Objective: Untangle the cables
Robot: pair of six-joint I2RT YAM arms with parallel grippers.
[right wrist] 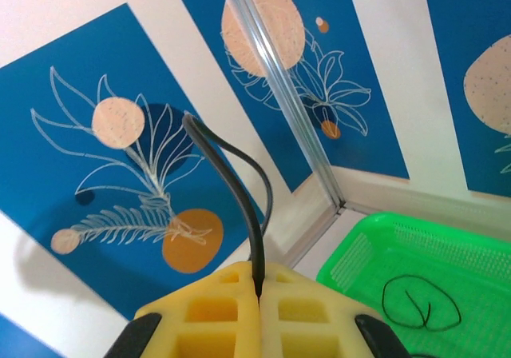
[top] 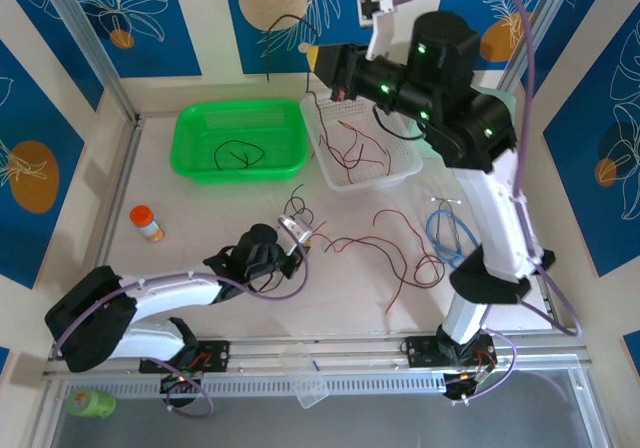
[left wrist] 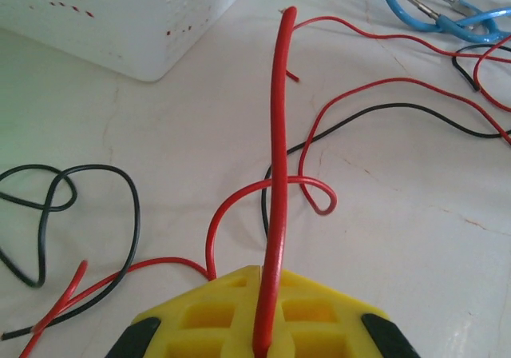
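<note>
thin, glossy cables [top: 345, 240], red and black, sprawl in loose curls over the pale table [top: 200, 208]. the left gripper [left wrist: 265, 306], with yellow ribbed pads, is clenched on a red wire [left wrist: 275, 134] that runs straight out from the claw toward the white perforated basket [left wrist: 120, 22]. the right gripper [right wrist: 257, 290] pinches a black wire [right wrist: 227, 169] up near the wall; it arches upward and left.
</note>
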